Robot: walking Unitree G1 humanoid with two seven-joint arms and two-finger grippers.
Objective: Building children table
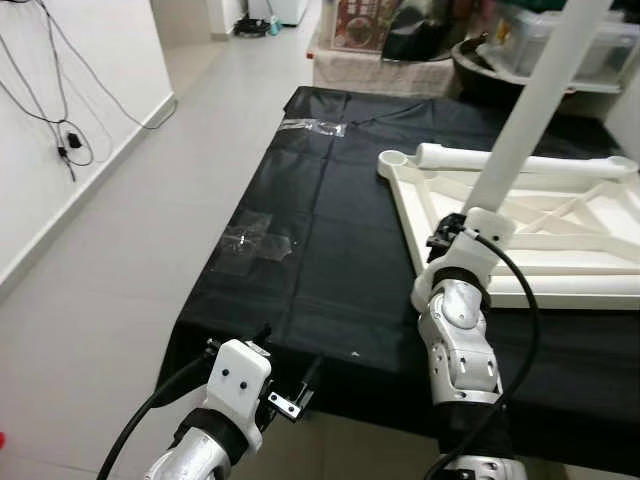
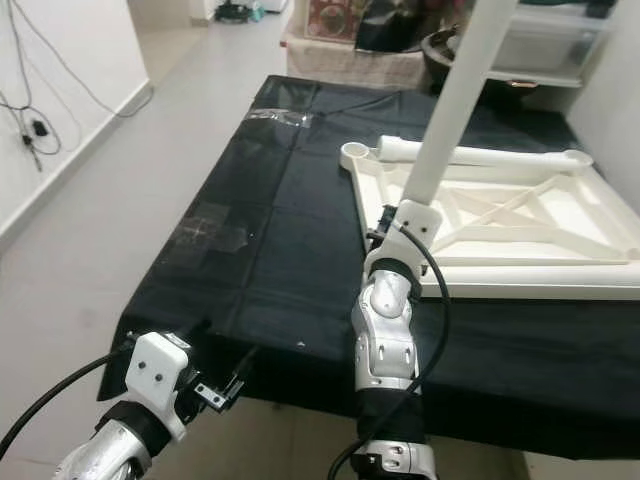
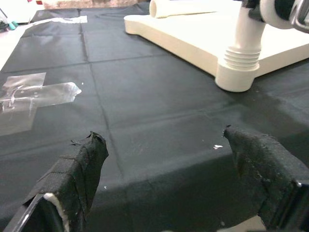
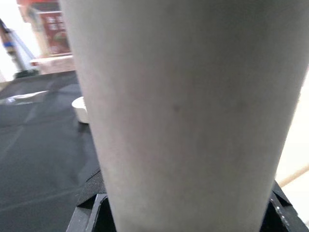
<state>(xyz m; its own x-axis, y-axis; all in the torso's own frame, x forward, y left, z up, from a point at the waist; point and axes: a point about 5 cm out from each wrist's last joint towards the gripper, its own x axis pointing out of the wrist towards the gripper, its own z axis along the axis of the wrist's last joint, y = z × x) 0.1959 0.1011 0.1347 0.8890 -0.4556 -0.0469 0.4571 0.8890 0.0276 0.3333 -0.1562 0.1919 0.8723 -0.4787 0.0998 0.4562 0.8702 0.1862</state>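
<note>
Right wrist view: white table leg (image 4: pixel 188 111); no legible writing.

Home: tiled floor (image 1: pixel 150 220), storage bins (image 1: pixel 575 40).

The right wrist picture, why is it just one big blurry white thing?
In the right wrist view the white leg sits so close between the right gripper's jaws that it goes soft; in the left eye view the same leg looks sharp.

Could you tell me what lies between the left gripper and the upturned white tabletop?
Only bare black cloth. The left wrist view shows it from the left gripper, open at the near edge, to the tabletop. The tape patches sit off to the side.
</note>
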